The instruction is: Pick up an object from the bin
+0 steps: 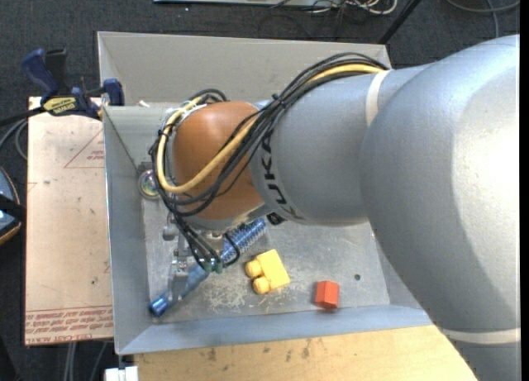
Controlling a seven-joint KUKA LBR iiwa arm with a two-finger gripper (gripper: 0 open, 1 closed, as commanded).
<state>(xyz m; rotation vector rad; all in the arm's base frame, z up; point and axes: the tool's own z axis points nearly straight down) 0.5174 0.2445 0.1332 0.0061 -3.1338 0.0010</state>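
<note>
In the camera view, the grey arm (397, 140) reaches in from the right, its wrist under an orange cover (216, 160) looped with black and yellow cables (169, 169). The tool (178, 276) hangs low over the left front part of the bin (372, 276). Whether it is released or clenched cannot be told from here.

Just below it lies a slim blue piece (169, 298), slanting toward the front left corner. Its upper end is touching or just beside the tool's tip, I cannot tell which.

A blue ribbed piece (245, 235) lies just to the right, partly under the wrist. Further right on the floor sit a yellow block (267, 273) and, apart from it, a small orange block (326, 294).
</note>
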